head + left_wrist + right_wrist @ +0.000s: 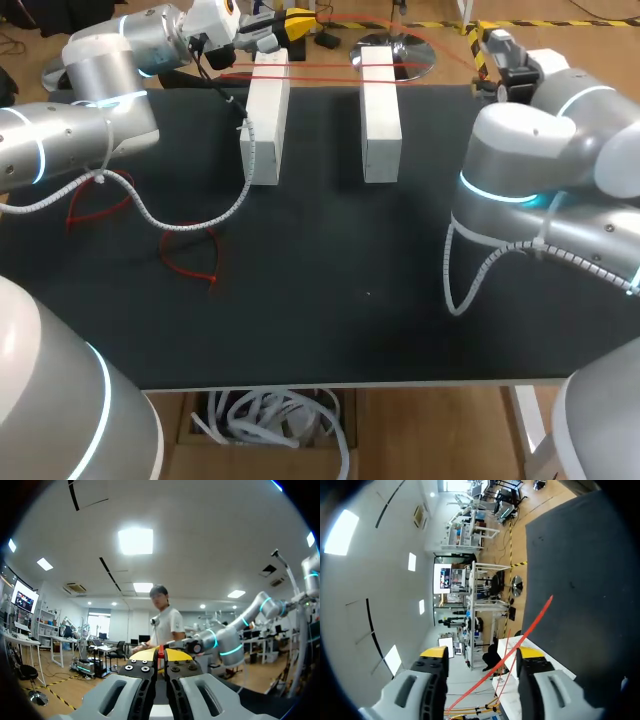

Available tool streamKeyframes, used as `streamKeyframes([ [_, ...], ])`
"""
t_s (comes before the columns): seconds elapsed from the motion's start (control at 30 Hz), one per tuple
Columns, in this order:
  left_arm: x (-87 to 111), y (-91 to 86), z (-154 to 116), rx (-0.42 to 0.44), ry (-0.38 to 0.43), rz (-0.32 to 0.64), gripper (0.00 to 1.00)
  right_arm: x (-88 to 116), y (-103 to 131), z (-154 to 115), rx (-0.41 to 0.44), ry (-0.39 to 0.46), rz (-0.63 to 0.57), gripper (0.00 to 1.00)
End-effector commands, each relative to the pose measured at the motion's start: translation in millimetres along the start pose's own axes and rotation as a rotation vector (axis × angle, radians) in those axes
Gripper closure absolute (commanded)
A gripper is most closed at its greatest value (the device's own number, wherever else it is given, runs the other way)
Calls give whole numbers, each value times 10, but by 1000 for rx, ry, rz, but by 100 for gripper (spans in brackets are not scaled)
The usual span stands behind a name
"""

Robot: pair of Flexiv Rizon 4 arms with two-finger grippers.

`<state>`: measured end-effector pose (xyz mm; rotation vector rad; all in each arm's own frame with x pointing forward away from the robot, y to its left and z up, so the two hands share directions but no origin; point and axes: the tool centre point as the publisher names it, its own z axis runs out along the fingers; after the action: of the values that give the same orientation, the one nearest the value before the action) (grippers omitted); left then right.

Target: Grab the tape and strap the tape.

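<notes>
1. The thin red tape (320, 70) runs in straight lines across the far ends of the two white rectangular blocks (381, 110). These stand side by side at the far middle of the black table (330, 300).
2. The tape looks light, narrow and limp, with no stiffness of its own. It probably keeps a straight line only under pull and would droop and curl once slack, much like the loose red loops (190, 262) lying on the left of the table.
3. Being so thin, it may slide through a weak pinch. The best hold seems to be flat across its width, on a free span just beside a block rather than over one.
4. The left gripper (160, 655) is at the far left, just beside the far end of the left block. Its yellow tips are pressed together on a sliver of red, so it is pinching the tape.
5. The right gripper (482, 656) is at the far right with its fingers spread. A red strand passes between them and appears to touch neither.
6. The blocks may shift or tip if the tape is pulled hard, so steady, gentle tension seems wise.
</notes>
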<state>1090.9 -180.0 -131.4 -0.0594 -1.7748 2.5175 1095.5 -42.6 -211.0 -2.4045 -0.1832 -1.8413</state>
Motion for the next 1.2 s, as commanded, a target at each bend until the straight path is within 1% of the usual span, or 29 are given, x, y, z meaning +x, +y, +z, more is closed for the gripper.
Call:
streamKeyframes([
  [0.03, -17, 8, -5, 2, 5, 0, 100, 18, 18, -60, 7, -12, -4, 43],
  [0.17, -17, 8, -5, 2, 5, 0, 100, 14, 40, -84, 7, -10, -11, 50],
  [0.27, -17, 8, -5, 2, 5, 0, 100, 22, 88, -83, 0, -6, -19, 48],
  [0.33, -17, 8, -5, 2, 5, 0, 100, 30, 111, -80, -4, -5, -19, 49],
  [0.4, -17, 8, -5, 2, 5, 0, 100, 48, 123, -76, -3, 3, -24, 45],
  [0.5, -17, 8, -5, 2, 5, 0, 100, 67, 157, -76, -8, 10, -28, 54],
  [1.2, -17, 8, -5, 2, 5, 0, 100, 63, 221, -77, -9, 12, -46, 51],
])
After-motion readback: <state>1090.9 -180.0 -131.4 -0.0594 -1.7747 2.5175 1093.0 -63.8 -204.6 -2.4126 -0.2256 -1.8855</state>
